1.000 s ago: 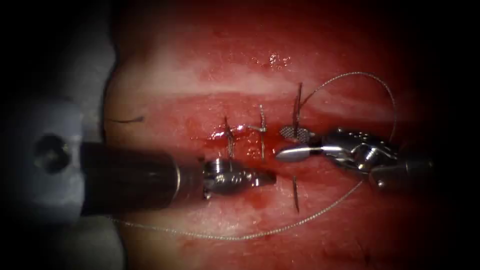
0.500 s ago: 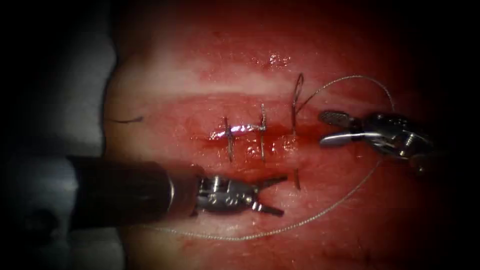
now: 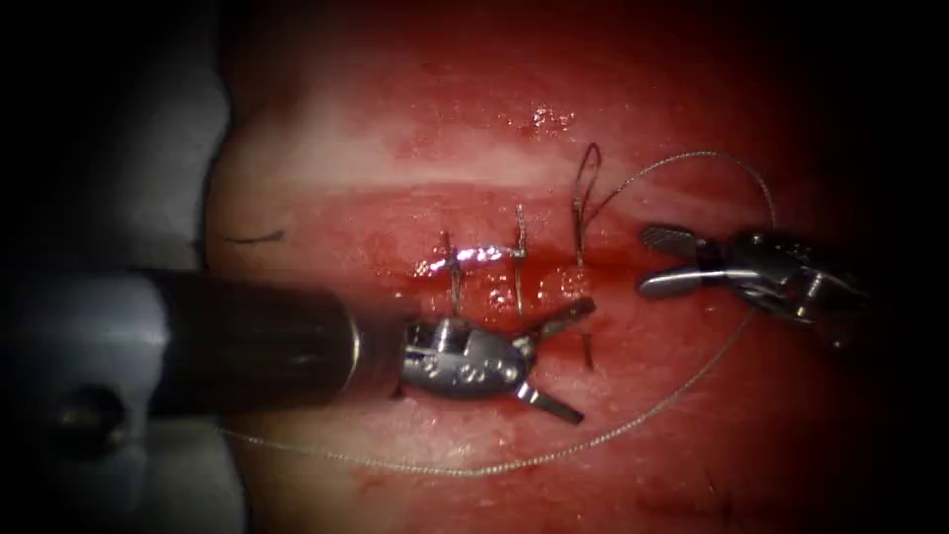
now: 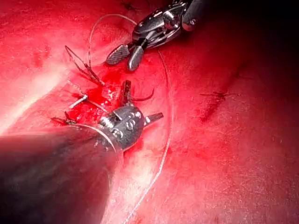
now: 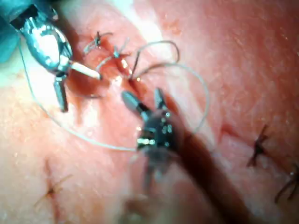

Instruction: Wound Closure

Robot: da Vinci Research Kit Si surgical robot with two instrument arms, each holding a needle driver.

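Observation:
The curved needle is in the tissue [image 3: 415, 148], across the cut [image 3: 633, 259]. Its tail end [image 3: 580, 213] stands out on the far side and its point [image 3: 587, 350] pokes out on the near side. My left tool [image 3: 583, 362] has its jaws open around the point, holding nothing. In the left wrist view the needle's point [image 4: 144, 98] lies between the left tool's jaws [image 4: 141, 103]. My right tool [image 3: 645, 262] sits open at the cut's right end, holding nothing; it shows as well in its own view [image 5: 144, 99]. The thread [image 3: 593, 440] loops from the tail around the right tool.
Two finished stitches [image 3: 455, 275] [image 3: 518, 262] cross the cut left of the needle, with red fluid around them. A cut end of thread [image 3: 252, 238] lies at the tissue's left edge. The thread [image 3: 326, 455] trails along the near side under the left shaft.
The right tool has drawn back to the right, away from the needle. The left tool's jaws have opened and moved right and up to straddle the needle's point.

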